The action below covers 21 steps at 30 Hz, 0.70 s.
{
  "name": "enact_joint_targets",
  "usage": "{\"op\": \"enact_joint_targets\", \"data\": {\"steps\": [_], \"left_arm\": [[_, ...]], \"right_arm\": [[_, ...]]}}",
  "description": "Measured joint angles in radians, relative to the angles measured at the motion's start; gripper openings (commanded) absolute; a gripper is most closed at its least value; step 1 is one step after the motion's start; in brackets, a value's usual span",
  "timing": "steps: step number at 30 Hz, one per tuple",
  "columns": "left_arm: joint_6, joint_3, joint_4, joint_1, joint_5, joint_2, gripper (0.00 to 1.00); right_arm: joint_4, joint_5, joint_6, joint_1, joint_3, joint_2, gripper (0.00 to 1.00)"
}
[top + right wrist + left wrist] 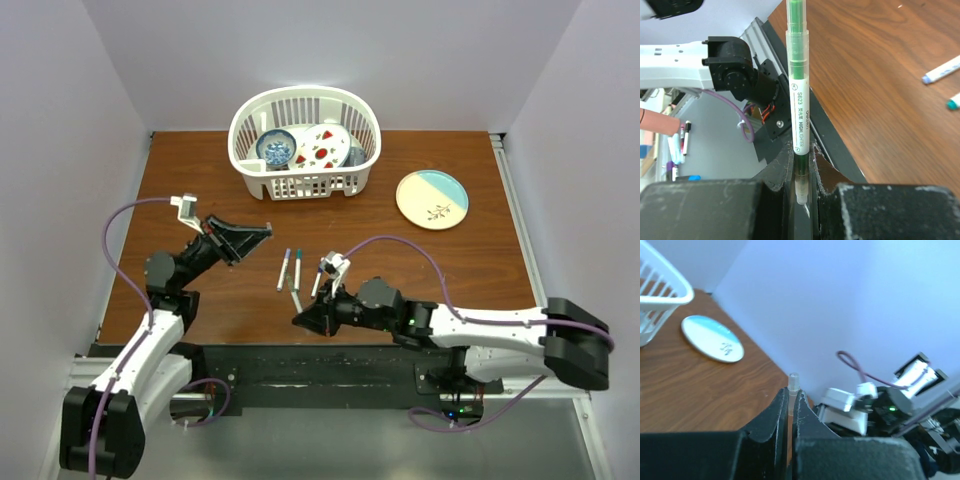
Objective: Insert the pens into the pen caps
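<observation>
The left gripper [791,392] is pressed narrow on a small clear piece [793,381] that sticks out past its fingertips, above the left half of the bench [460,270]. The right gripper [801,150] clamps a green pen [799,95] by its lower end, at the middle of the near edge. A blue-tipped pen [284,268] and a teal-tipped pen [297,266] lie side by side at the bench's middle. A white basket [300,185] stands at the far edge.

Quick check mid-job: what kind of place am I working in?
Probably a lab test bench: a wooden table boxed in by plain white walls, with a dish basket and a plate set out.
</observation>
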Motion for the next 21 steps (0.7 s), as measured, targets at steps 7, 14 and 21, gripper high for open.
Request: {"op": "enact_joint_targets", "data": {"steps": [7,14,21], "left_arm": [[-0.101,-0.019,0.189,-0.010,0.058,-0.071,0.00],[-0.179,-0.097,0.280,-0.024,0.071,-0.061,0.00],[-0.184,-0.101,0.284,-0.026,0.071,-0.066,0.00]], "right_arm": [[0.159,-0.014,0.047,0.000,0.017,0.126,0.00],[0.244,-0.014,0.058,0.000,0.051,0.173,0.00],[0.282,-0.013,0.063,0.000,0.077,0.204,0.00]]}}
